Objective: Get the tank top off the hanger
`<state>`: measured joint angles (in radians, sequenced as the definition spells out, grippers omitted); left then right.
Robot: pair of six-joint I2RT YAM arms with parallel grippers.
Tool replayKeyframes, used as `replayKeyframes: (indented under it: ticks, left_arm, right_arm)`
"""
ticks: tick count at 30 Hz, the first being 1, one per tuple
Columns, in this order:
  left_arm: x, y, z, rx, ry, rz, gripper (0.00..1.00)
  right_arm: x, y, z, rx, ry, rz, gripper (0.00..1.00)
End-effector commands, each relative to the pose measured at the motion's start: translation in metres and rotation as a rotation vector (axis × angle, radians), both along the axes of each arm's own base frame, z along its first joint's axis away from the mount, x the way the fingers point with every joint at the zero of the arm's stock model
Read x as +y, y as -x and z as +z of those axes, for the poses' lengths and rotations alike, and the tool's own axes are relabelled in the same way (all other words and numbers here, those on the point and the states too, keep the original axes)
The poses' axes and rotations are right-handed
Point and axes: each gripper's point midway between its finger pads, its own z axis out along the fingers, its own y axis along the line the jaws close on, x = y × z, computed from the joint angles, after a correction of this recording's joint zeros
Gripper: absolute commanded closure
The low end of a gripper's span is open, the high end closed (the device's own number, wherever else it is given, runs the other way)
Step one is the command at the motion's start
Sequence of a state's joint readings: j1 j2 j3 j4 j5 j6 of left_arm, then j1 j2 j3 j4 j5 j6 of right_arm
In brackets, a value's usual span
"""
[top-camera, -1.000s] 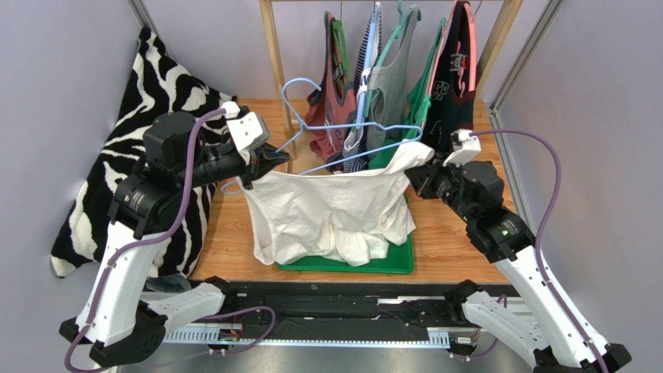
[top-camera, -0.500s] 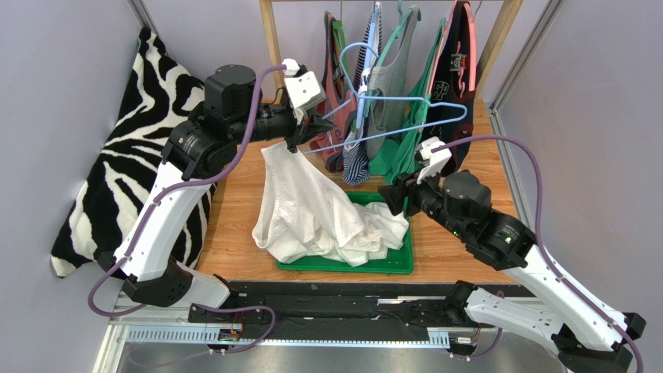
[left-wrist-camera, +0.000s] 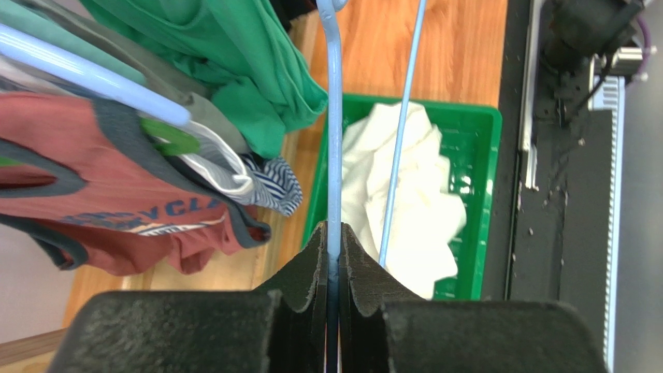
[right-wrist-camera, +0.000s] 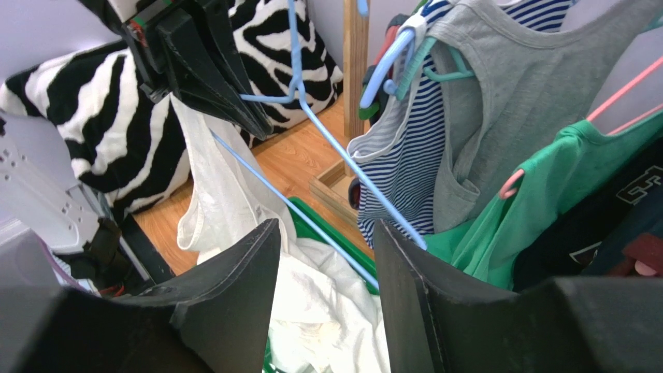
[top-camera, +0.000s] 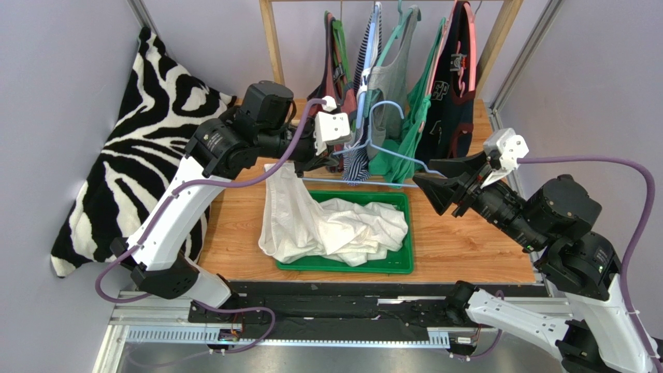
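Tank top (top-camera: 350,229), white: the bulk lies heaped in the green tray (top-camera: 393,265), covering its left and middle. 1 band of the fabric rises from the tray's left rear corner up to the left gripper (top-camera: 305,161). Where that band ends is hidden behind the gripper body in the overhead view. The right wrist view shows it draped just under the gripper, but whether it loops the wire cannot be made out. Neckline and straps cannot be told apart in the heap.

Light blue hanger (left-wrist-camera: 335,116): held above the tray's rear edge, lying roughly level. The left gripper is clamped tight on its wire, whose 2 fingers (left-wrist-camera: 311,264) press it from both sides. The wire below the clamp is in sight.

Right gripper (top-camera: 428,190): raised above the tray's right rear corner, jaws standing well apart with nothing between the pads. The hanger's far end lies close to its upper finger; contact cannot be determined. In its own wrist view the fingers block most of the tray.

Hanging garments (top-camera: 389,78) fill the rail behind the tray. A zebra-print cloth (top-camera: 148,116) lies left of the tray, its lower part cut off by the left arm.
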<state>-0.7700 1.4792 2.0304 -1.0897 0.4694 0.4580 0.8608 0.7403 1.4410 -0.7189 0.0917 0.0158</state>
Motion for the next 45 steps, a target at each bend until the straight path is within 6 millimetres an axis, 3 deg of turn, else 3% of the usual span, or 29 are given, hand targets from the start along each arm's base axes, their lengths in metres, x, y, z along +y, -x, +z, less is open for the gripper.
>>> replayKeyframes:
  ticks: [1, 4, 8, 13, 17, 26, 29, 30, 31, 35, 36, 38, 39, 41, 45]
  left_arm:
    - [0.008, 0.020, 0.006, -0.023, -0.016, -0.080, 1.00]
    - [0.009, 0.028, 0.009, -0.021, -0.002, -0.111, 1.00]
    - [0.009, 0.042, 0.010, -0.015, 0.001, -0.173, 1.00]
    - [0.016, 0.056, -0.005, -0.005, -0.064, -0.235, 1.00]
    - [0.019, 0.062, -0.004, -0.014, -0.058, -0.248, 1.00]
    - [0.019, 0.050, 0.026, -0.122, 0.007, -0.186, 1.00]
    - [0.014, 0.039, 0.041, -0.150, 0.042, -0.140, 0.62]
    - [0.011, 0.036, 0.041, -0.152, 0.042, -0.137, 0.13]
    - [0.012, 0.034, 0.050, -0.170, 0.057, -0.119, 0.05]
    - [0.013, 0.026, 0.085, -0.239, 0.133, -0.057, 0.05]
    - [0.014, 0.025, 0.092, -0.258, 0.147, -0.044, 0.04]
    - [0.024, 0.021, 0.109, -0.309, 0.168, 0.011, 0.04]
    - [0.030, 0.020, 0.112, -0.323, 0.171, 0.036, 0.04]
    - [0.040, 0.011, 0.111, -0.334, 0.156, 0.115, 0.04]
    - [0.060, 0.001, 0.072, -0.264, 0.093, 0.221, 0.04]
  right_arm:
    - [0.013, 0.003, -0.008, -0.022, 0.118, 0.083, 0.48]
    - [0.033, 0.010, -0.019, 0.006, 0.148, 0.194, 0.48]
    - [0.047, -0.001, -0.039, 0.041, 0.191, 0.203, 0.49]
    - [0.060, -0.009, -0.040, 0.049, 0.198, 0.218, 0.51]
    - [0.066, -0.007, -0.046, 0.082, 0.202, 0.247, 0.53]
    - [0.080, 0.000, -0.072, 0.190, 0.197, 0.317, 0.83]
    - [0.075, -0.009, -0.068, 0.170, 0.187, 0.258, 0.93]
    - [0.067, -0.019, -0.065, 0.153, 0.181, 0.184, 0.96]
    - [0.062, -0.024, -0.063, 0.141, 0.174, 0.144, 0.99]
    - [0.033, -0.041, -0.044, -0.016, 0.134, -0.022, 1.00]
    - [0.025, -0.048, -0.052, -0.028, 0.148, -0.080, 1.00]
    - [0.004, -0.044, -0.032, -0.143, 0.110, -0.134, 1.00]
    - [0.000, -0.046, -0.039, -0.156, 0.121, -0.157, 1.00]
    - [-0.015, -0.038, -0.023, -0.255, 0.096, -0.177, 1.00]
    - [-0.027, -0.029, -0.019, -0.346, 0.114, -0.184, 1.00]
